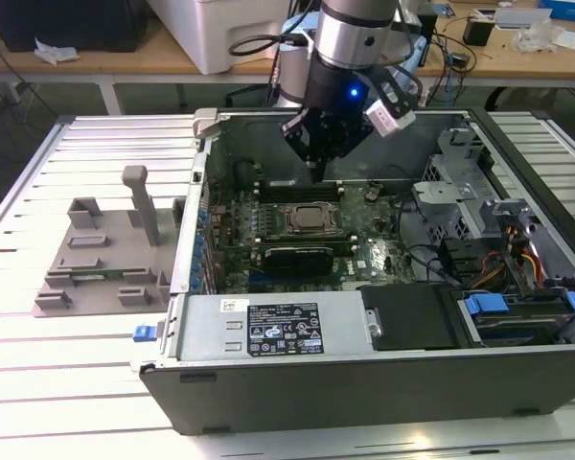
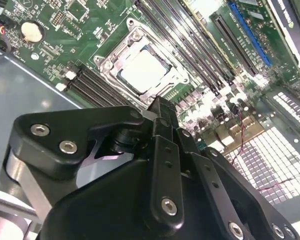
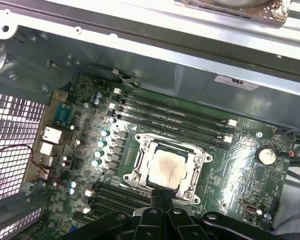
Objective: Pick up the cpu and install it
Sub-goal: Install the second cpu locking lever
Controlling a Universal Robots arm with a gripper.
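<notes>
The place is a robotics or electronics lab. An open computer case (image 1: 383, 383) lies on a slatted metal bench (image 1: 67, 383), its motherboard (image 1: 307, 240) bare under a robot arm (image 1: 350, 38). Beside the case sits a grey fixture tray (image 1: 105, 259). Behind, wooden desks (image 1: 96, 59) carry a white box (image 1: 230, 29), cables (image 1: 450, 48) and small devices, like a work room rather than a home or shop.
</notes>
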